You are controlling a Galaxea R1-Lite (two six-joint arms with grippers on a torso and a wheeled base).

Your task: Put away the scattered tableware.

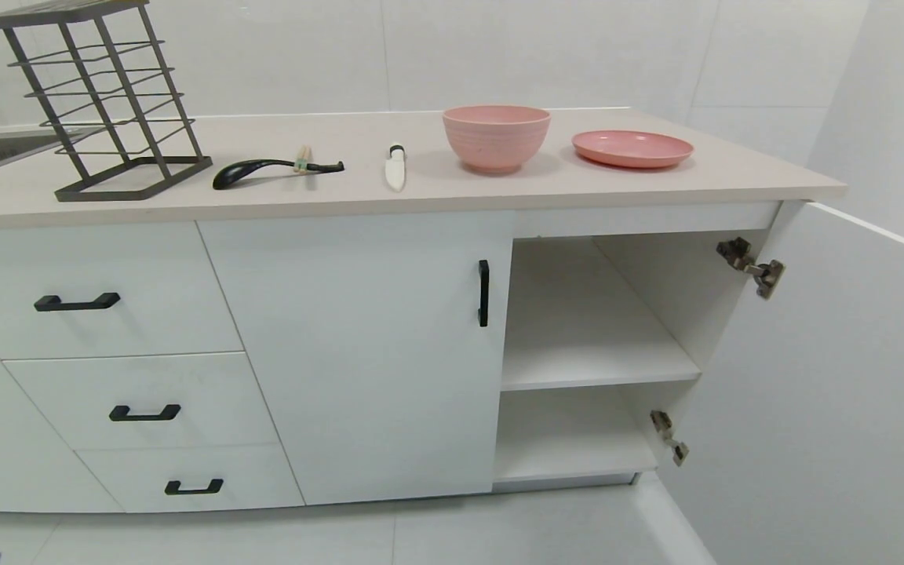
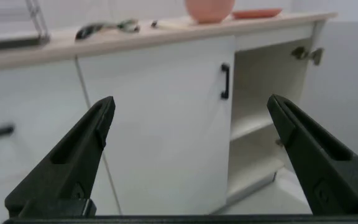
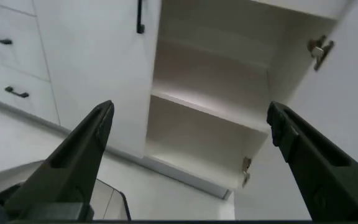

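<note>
The left tool [image 2: 190,99] and the right tool [image 3: 189,106] are both gaping wide and gripping nothing, facing a smooth white cupboard [image 1: 358,353]. Its right door [image 1: 852,377] is standing open on a flat shelf [image 1: 585,345]. On the worktop [image 1: 734,176], a glossy black spoon [image 1: 252,169], chopsticks [image 1: 303,159] and a slim white utensil [image 1: 395,166] are lying nearer the front edge. A round pink bowl [image 1: 496,137] and a shallow pink plate [image 1: 632,147] are sitting toward the right end, and a black wire rack [image 1: 107,102] is standing at the left.

Pink bowl [image 1: 496,137], pink plate [image 1: 632,147]
</note>
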